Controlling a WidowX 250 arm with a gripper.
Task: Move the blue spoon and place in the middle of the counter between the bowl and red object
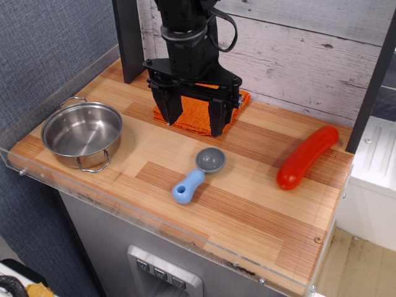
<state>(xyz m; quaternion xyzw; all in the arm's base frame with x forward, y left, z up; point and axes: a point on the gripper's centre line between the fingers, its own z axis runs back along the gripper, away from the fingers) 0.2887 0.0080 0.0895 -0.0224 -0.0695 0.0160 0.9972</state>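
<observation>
The blue spoon (197, 176) lies flat on the bench (247, 204), its grey head pointing toward the back wall and its blue handle toward the front rim. Left of the spoon, well apart, sits the bowl (82, 135). Right of the spoon lies the red object (307, 156). Behind the spoon the gripper (193, 119) hangs above an orange cloth (192, 114), fingers spread and holding nothing.
</observation>
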